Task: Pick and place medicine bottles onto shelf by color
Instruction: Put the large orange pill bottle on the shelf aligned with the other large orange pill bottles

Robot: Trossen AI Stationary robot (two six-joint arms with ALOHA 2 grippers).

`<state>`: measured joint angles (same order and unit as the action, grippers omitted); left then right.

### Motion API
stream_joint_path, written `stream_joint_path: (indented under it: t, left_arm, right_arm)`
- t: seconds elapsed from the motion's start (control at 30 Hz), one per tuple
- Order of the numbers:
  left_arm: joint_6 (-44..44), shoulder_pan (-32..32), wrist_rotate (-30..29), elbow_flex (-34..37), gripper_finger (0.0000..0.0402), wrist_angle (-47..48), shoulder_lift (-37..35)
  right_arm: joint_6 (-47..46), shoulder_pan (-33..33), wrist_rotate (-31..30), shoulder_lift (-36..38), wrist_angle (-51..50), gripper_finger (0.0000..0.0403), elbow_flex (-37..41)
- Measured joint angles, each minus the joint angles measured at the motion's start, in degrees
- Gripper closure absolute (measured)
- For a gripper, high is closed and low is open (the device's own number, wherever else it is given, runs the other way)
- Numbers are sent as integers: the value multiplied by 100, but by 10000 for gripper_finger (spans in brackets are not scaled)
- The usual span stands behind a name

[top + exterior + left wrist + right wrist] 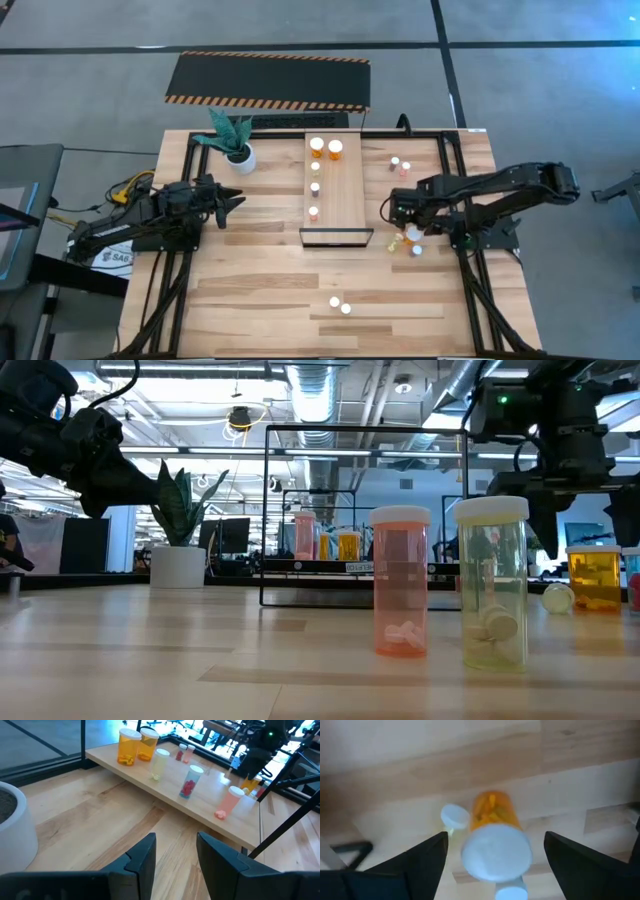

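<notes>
Between the right gripper's [492, 855] wide-spread fingers stands an orange bottle [495, 840] (white cap up), not yet gripped, on the table just right of the shelf [345, 200], which already carries five bottles. Picking is the step; next, descend and close. Left gripper [175, 855], part-open and empty, waits left of the shelf.
</notes>
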<state>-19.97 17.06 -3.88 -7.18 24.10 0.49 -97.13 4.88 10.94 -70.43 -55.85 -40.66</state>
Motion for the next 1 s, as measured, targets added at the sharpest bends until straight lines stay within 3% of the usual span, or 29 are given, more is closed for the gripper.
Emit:
stream_joint_path:
  t: [0.27,0.83,1.0]
  left_arm:
    - [0,0,2,0,274,2,0]
    - [0,2,0,0,274,2,0]
    - [0,0,0,-2,274,0,0]
  right_arm:
    - [26,-264,-213,-5,52,76,0]
    - [-118,-255,-203,-119,149,188,-9]
    - [-346,-250,-199,-114,159,198,-9]
